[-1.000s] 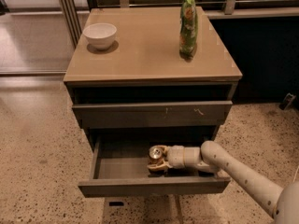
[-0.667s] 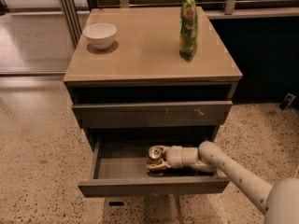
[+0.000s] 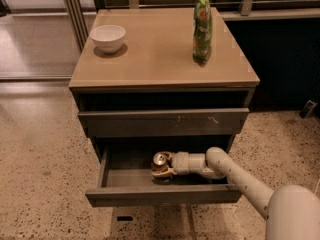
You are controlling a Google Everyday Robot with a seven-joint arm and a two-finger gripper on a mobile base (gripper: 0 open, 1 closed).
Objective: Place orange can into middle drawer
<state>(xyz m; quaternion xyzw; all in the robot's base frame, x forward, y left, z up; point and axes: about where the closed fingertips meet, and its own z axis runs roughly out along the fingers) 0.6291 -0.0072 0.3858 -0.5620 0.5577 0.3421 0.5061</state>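
The orange can [image 3: 160, 159] stands in the open middle drawer [image 3: 125, 176], near the drawer's middle, with its silver top facing up. My gripper [image 3: 163, 170] reaches into the drawer from the right on a pale arm, and its fingers are opening around the can's lower body. The can's base looks to be at or just above the drawer's grey bottom; I cannot tell if it touches.
The drawer above [image 3: 165, 122], with small pale scratches on its front, is pulled out slightly. On the cabinet top [image 3: 155, 54] stand a white bowl [image 3: 108, 37] at the left and a tall green snack bag [image 3: 202, 26] at the right. Speckled floor surrounds the cabinet.
The gripper and the can have shifted slightly to the left inside the drawer. The open drawer has slid in slightly. Nothing else has moved.
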